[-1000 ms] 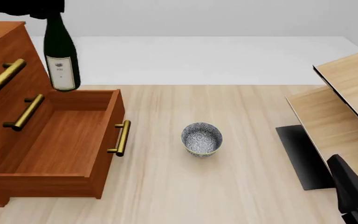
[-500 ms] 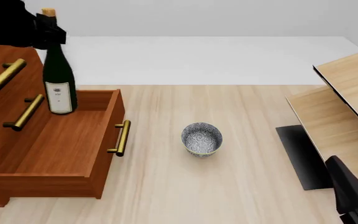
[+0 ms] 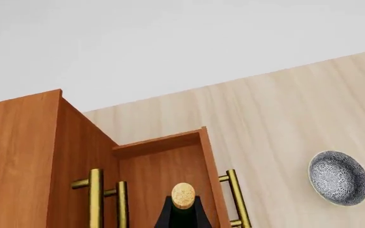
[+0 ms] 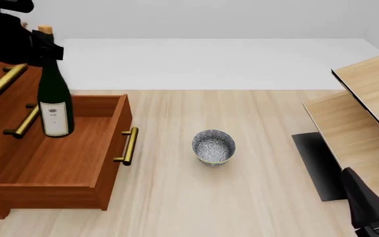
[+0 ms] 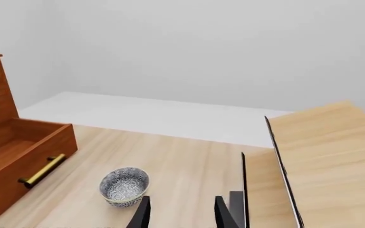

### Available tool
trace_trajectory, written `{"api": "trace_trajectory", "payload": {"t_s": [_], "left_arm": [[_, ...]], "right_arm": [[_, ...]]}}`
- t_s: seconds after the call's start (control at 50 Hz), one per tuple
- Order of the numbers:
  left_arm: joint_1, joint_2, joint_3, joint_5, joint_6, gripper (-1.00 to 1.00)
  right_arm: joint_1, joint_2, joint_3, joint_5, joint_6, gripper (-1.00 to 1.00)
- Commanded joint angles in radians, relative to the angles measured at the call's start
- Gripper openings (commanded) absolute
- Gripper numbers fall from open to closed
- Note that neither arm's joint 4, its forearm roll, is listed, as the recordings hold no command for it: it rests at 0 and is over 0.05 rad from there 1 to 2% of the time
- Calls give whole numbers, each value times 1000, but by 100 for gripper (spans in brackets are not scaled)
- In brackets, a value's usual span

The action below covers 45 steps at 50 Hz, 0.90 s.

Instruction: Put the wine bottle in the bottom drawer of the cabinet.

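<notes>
1. The right gripper (image 5: pixel 180 213) hangs near the viewer, jaws spread on nothing.
2. A speckled bowl (image 4: pixel 213 146) sits mid-surface.
3. The wine bottle (image 4: pixel 54 94) stands upright in the bottom drawer (image 4: pixel 64 157), left gripper (image 4: pixel 30 43) pinching its neck.

The open reddish-brown wooden bottom drawer (image 4: pixel 64 153) has bare floor in front of the upright dark green glass wine bottle (image 4: pixel 54 101); the grey speckled bowl (image 4: pixel 213 146) stands alone on the light-wood tabletop (image 4: pixel 242 197); pale wood furniture (image 4: pixel 364 108) blocks the right side
</notes>
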Motion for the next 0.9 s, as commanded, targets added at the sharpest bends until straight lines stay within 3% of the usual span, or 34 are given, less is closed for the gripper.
{"api": "trace_trajectory", "payload": {"t_s": [0.02,0.14,0.18,0.38,0.62,0.9], "left_arm": [[-7,-17,31,23,-13,-100],[3,-16,67,6,-22,-100],[-16,-6,60,14,-54,-100],[-2,-11,90,-8,-37,-100],[-35,-12,152,-46,-95,-100],[-36,-12,203,-88,-96,-100]], "right_arm": [[10,0,11,-11,5,100],[12,0,13,-10,8,100],[11,0,12,-8,6,100],[10,0,15,-9,5,100],[11,0,14,-5,4,100],[4,-1,12,-2,5,100]]}}
